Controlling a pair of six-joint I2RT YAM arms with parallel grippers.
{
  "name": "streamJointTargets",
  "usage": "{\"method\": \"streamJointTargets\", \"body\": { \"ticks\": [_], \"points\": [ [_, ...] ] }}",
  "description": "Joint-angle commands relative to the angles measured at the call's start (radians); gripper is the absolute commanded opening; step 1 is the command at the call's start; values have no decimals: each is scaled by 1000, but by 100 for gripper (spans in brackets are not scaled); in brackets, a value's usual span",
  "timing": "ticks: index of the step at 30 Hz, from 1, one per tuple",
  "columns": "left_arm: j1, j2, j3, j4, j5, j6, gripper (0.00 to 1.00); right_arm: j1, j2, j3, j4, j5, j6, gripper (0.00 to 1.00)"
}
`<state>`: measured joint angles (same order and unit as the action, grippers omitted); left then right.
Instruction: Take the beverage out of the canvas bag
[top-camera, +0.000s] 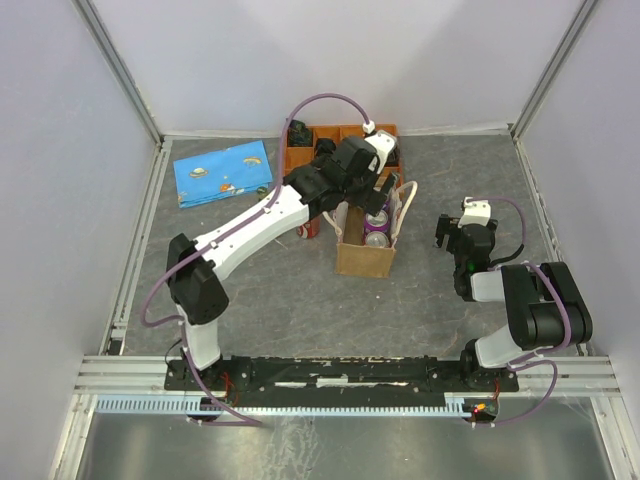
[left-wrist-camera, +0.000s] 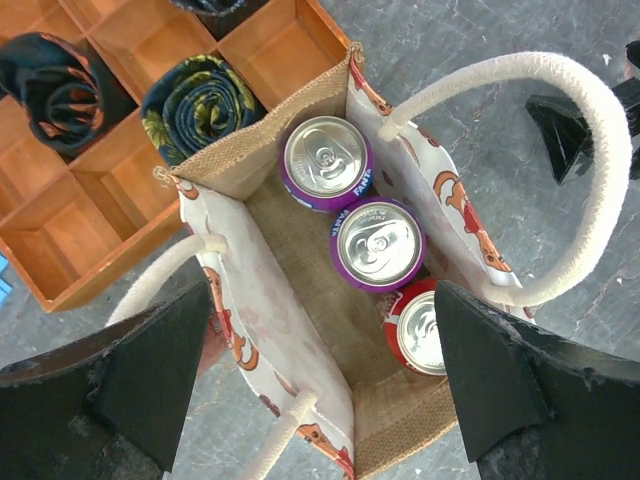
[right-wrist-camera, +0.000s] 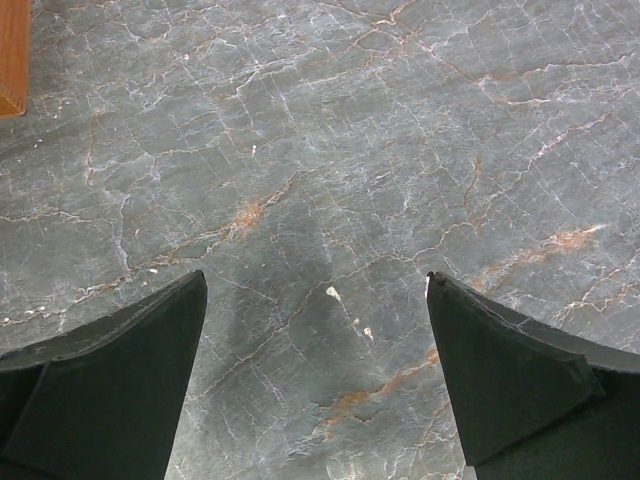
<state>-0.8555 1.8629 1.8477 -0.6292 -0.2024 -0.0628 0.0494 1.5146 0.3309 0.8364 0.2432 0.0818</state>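
The canvas bag (top-camera: 364, 256) stands open in the middle of the table, tan with cream loop handles (left-wrist-camera: 594, 150). Inside it, in the left wrist view, stand two purple cans (left-wrist-camera: 325, 160) (left-wrist-camera: 378, 243) and one red can (left-wrist-camera: 424, 332), all upright. My left gripper (left-wrist-camera: 322, 372) is open and empty, hovering above the bag's mouth (left-wrist-camera: 290, 270) with one finger (left-wrist-camera: 150, 370) over its left wall and the other over its right side. In the top view the left gripper (top-camera: 372, 194) is over the bag's far end. My right gripper (top-camera: 463, 234) (right-wrist-camera: 315, 330) is open and empty over bare table, to the right of the bag.
An orange compartment tray (top-camera: 345, 133) (left-wrist-camera: 70, 250) with rolled dark cloths (left-wrist-camera: 195, 100) stands just behind the bag. A blue patterned cloth (top-camera: 224, 172) lies at the back left. A small red object (top-camera: 310, 229) sits left of the bag under my left arm. Grey walls enclose the table.
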Motion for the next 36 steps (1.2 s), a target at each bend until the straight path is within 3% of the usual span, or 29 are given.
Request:
{"method": "streamJointTargets", "body": {
  "ticks": [1, 16, 36],
  "points": [
    [-19, 28, -18, 38, 4, -100, 99, -4, -12, 28, 29, -10, 2, 99],
    [-99, 45, -164, 63, -100, -339, 99, -4, -12, 28, 27, -10, 3, 99],
    [-134, 52, -235, 72, -97, -407, 99, -5, -12, 28, 29, -10, 3, 99]
  ]
}}
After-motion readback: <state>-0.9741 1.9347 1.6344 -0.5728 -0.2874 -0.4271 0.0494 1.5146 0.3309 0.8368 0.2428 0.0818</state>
